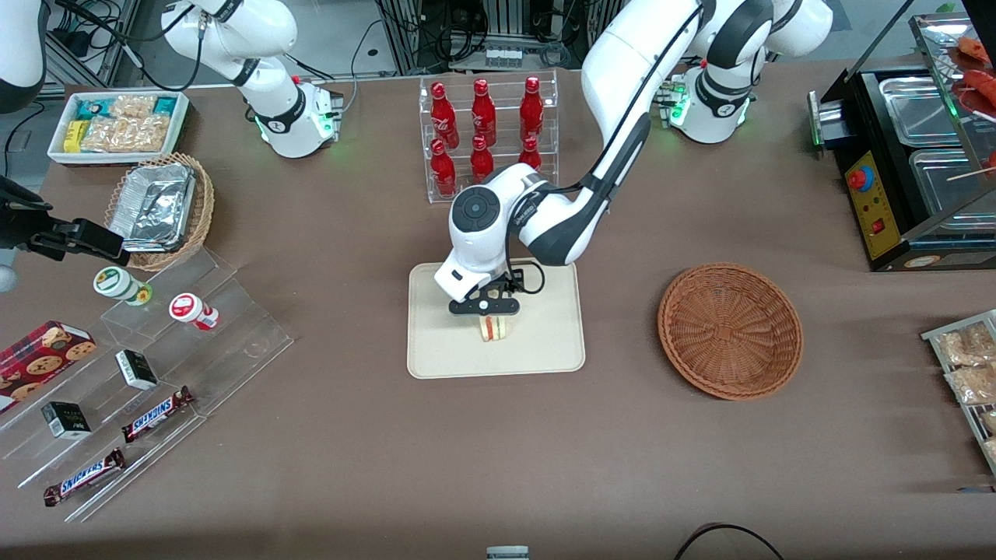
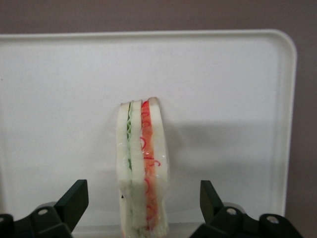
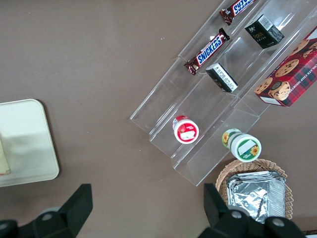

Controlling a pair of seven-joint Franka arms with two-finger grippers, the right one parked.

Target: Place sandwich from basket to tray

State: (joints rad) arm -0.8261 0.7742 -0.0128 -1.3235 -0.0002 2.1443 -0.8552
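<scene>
The sandwich (image 1: 492,328) (image 2: 142,163), a pale wedge with green and red filling, stands on edge on the cream tray (image 1: 443,350) (image 2: 237,99), near the tray's middle. My left gripper (image 1: 490,316) (image 2: 143,198) hovers directly over it, open. One black finger (image 2: 74,198) is on each side of the wedge, with a clear gap to the bread. The reddish-brown wicker basket (image 1: 730,330) lies empty beside the tray, toward the working arm's end of the table. The right wrist view catches a corner of the tray (image 3: 25,144) and a sliver of the sandwich (image 3: 4,158).
A clear rack of red bottles (image 1: 486,128) stands farther from the front camera than the tray. A stepped acrylic stand with snacks (image 1: 148,365), a tan basket of foil containers (image 1: 159,210) and a white snack box (image 1: 117,124) sit toward the parked arm's end. A food warmer (image 1: 918,155) stands at the working arm's end.
</scene>
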